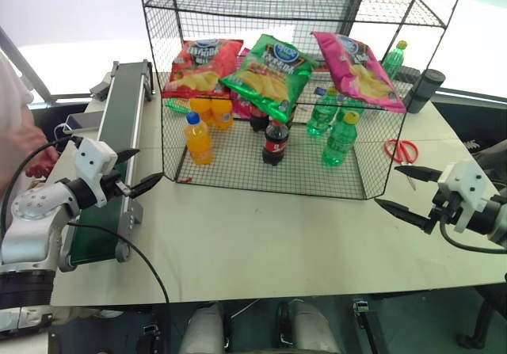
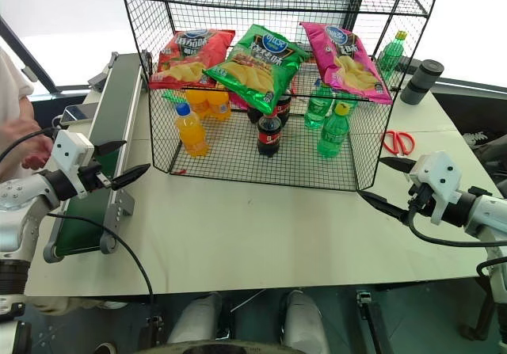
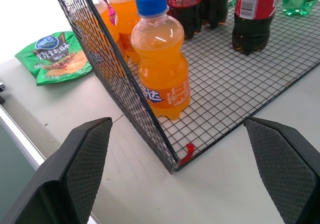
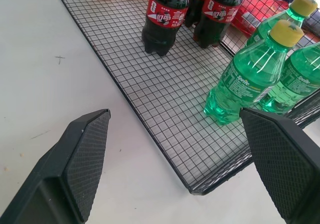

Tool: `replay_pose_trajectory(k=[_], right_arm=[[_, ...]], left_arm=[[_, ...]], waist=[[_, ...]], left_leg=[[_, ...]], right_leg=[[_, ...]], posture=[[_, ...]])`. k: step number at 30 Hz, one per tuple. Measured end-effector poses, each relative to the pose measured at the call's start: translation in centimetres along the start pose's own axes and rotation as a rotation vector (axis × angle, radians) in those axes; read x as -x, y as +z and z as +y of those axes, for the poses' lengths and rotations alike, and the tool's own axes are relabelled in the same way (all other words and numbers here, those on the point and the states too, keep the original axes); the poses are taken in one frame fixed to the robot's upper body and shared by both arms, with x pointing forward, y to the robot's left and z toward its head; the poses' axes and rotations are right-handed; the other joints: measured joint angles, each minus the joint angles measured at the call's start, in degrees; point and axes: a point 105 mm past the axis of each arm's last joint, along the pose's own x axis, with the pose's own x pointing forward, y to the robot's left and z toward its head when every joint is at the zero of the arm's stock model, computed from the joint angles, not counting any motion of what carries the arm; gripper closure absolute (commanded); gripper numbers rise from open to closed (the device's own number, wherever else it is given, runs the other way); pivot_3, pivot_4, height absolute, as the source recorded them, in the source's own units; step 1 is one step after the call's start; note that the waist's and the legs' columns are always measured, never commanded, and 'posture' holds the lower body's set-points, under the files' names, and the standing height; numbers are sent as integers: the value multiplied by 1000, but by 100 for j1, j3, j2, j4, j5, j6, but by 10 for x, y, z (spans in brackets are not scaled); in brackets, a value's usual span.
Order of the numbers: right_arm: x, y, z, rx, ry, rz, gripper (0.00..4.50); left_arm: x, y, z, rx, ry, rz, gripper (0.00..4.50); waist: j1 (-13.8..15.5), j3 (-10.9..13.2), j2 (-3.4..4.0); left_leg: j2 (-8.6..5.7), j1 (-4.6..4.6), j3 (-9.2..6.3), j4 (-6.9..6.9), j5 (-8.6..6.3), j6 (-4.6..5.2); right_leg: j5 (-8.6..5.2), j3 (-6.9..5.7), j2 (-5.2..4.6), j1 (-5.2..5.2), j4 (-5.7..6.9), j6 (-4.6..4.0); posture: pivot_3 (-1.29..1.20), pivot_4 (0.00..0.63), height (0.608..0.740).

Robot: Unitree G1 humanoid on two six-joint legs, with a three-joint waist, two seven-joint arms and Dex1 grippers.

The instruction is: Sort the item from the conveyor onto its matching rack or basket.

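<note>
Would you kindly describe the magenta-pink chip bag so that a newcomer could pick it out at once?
Start at the black wire-mesh rack on the white table. On its middle tier three chip bags lie in a row above the drink bottles. The magenta-pink chip bag is the rightmost, beside the green chip bag, with the red chip bag at the far left.

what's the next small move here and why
Probably hold both arms where they are and wait. The pink chip bag already lies on the rack shelf beside the green bag, and the visible stretch of conveyor carries nothing. The left gripper and right gripper are open and hold nothing, so there is nothing to reach for yet.
</note>
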Motion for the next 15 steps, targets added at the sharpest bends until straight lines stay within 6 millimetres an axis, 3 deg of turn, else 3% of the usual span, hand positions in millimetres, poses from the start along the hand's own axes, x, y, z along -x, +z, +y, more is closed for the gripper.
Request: replay_pose_trajectory(k=[15], right_arm=[[-3,-1,3,14,17,1,193]], left_arm=[[-2,2,-3,-6,-10,-10,0]], waist=[[-1,0,0]], left_leg=[[0,0,0,0,0,0]], right_leg=[[0,0,0,0,0,0]], posture=[[0,150,740]])
